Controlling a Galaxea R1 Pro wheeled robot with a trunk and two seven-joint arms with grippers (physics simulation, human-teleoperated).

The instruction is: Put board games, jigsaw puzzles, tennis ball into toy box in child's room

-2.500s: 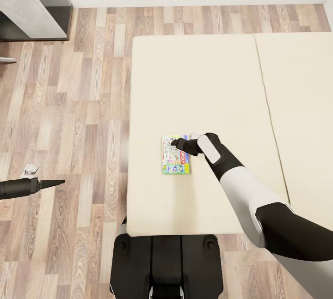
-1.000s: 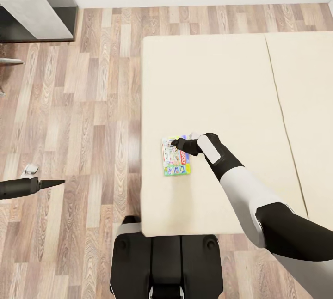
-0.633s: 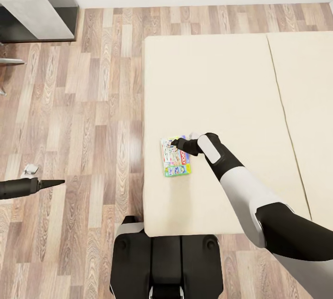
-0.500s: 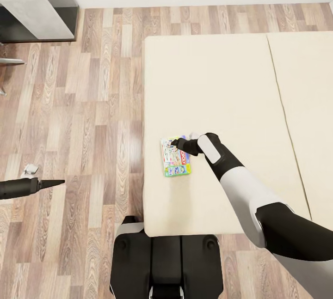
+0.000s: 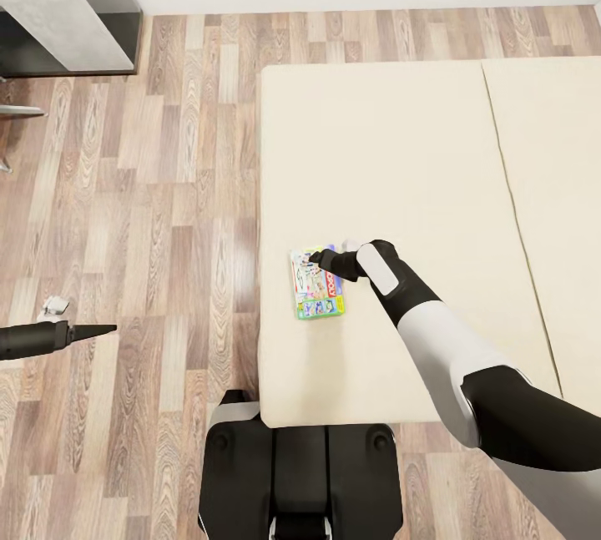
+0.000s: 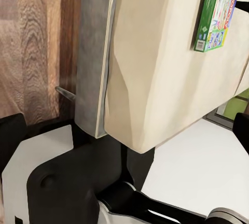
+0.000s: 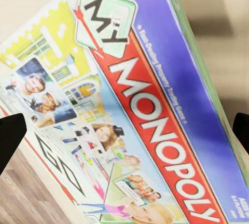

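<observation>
Head view: right pincer (image 5: 320,259) sits over the far end of the game (image 5: 317,282) on the bed (image 5: 392,148); I cannot tell its grip. Left pincer (image 5: 96,329) is open over the floor (image 5: 150,189).

Right wrist view: 2 dark tips (image 7: 10,135) wide apart, game (image 7: 140,115) between.

Left wrist view: game (image 6: 218,11) on the bed (image 6: 155,68).

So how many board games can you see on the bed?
1. A My Monopoly box lies flat on the beige mattress near its left edge, right under the right gripper. Another could lie beyond the picture's right edge.
</observation>
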